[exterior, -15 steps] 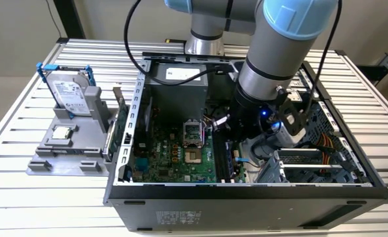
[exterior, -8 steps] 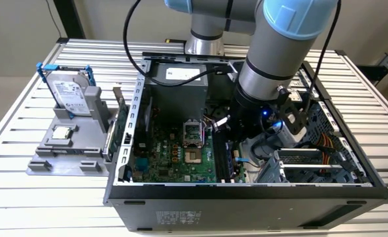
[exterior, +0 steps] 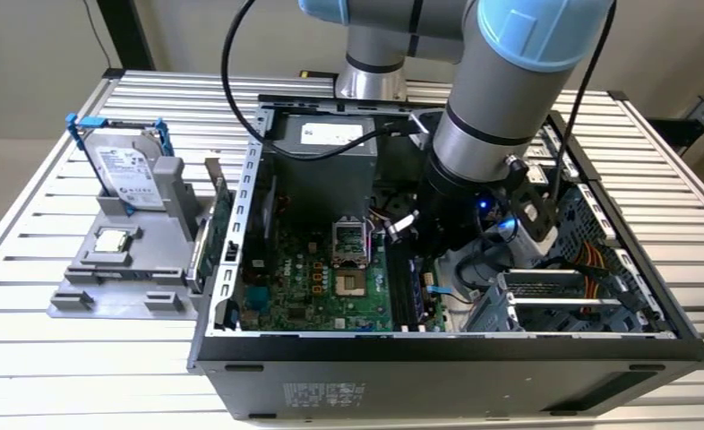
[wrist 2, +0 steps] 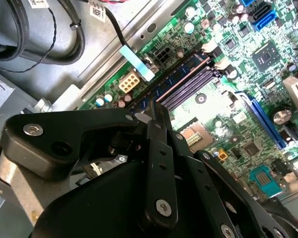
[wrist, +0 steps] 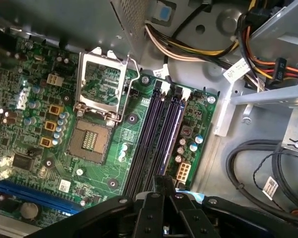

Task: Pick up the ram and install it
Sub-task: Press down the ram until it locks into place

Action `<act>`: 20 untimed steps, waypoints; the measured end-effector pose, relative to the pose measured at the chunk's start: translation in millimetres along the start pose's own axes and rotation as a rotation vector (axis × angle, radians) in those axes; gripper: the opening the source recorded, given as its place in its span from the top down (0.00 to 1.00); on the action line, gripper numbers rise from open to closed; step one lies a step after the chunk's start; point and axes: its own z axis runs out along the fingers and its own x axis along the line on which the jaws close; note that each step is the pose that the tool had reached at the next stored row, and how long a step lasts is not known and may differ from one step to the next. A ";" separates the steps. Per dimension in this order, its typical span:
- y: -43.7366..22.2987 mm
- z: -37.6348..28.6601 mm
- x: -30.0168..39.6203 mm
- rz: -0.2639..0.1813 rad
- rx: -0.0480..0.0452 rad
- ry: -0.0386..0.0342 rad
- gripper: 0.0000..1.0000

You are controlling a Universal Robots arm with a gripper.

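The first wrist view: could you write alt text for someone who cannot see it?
A black end effector hangs over a row of long black memory slots on a green motherboard inside an open computer case. Beside the slots sits an empty silver processor socket with its metal frame flipped open. Bundled yellow, orange and black cables run along the grey case wall.

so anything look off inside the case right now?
One thing: the CPU socket on the motherboard has its metal cover flipped open and holds no chip; a chip lies on the grey holder outside the case. Otherwise nothing looks askew or damaged.
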 end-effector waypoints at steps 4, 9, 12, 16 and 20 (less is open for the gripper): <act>0.0 0.0 0.0 -0.029 0.0013 0.0003 1.00; 0.0 0.0 0.0 -0.065 0.0029 0.0006 1.00; 0.0 0.0 0.0 -0.081 0.0038 0.0008 1.00; 0.0 0.0 0.0 -0.115 0.0052 0.0010 1.00; 0.0 0.0 0.1 -0.147 0.0067 0.0014 1.00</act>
